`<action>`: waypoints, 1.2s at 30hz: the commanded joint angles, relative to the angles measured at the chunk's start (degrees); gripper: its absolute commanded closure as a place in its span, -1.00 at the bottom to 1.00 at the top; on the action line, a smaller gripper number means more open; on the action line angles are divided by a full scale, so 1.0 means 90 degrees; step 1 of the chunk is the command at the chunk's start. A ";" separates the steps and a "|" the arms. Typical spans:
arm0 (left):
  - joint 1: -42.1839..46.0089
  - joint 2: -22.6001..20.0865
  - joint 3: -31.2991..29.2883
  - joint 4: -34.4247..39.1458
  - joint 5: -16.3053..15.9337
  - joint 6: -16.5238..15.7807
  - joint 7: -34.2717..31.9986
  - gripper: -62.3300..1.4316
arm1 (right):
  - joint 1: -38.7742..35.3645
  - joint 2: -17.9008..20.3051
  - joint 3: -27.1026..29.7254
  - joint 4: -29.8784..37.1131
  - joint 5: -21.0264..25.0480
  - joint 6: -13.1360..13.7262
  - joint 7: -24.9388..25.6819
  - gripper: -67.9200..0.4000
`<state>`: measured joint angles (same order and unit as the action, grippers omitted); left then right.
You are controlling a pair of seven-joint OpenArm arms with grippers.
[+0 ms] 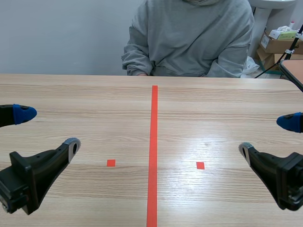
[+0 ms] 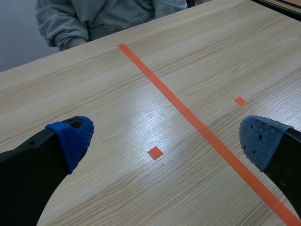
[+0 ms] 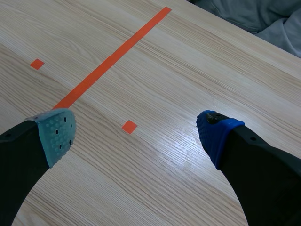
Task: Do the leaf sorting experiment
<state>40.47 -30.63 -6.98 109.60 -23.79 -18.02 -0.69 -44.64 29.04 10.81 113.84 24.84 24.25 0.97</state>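
No leaves or sorting items show in any view. My left gripper hovers low over the table's left side, open, with nothing between its fingers; in the left wrist view my left gripper stands wide apart above bare wood. At the table's right side my right gripper is open and holds nothing. In the right wrist view my right gripper spans bare wood, with an orange square between the fingertips.
A wooden table carries an orange tape line down its middle and two small orange squares. A person in a grey hoodie sits across the table. Cardboard boxes stand behind at the far right.
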 commanded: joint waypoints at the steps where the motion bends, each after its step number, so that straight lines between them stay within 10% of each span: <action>1: 0.0032 0.0049 -0.0029 0.0073 -0.0041 -0.0010 -0.0109 -1.00 | 0.0095 -0.0002 0.0063 0.0036 0.0049 -0.0029 0.0095 -0.54; 36: 0.0032 0.0051 -0.0029 0.0073 -0.0041 -0.0010 -0.0109 -1.00 | 0.0095 -0.0002 0.0061 0.0036 0.0051 -0.0027 -0.0070 -0.54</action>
<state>40.47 -30.61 -6.98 109.60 -23.79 -18.02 -0.69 -44.62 29.04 10.81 113.84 24.84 24.25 -0.14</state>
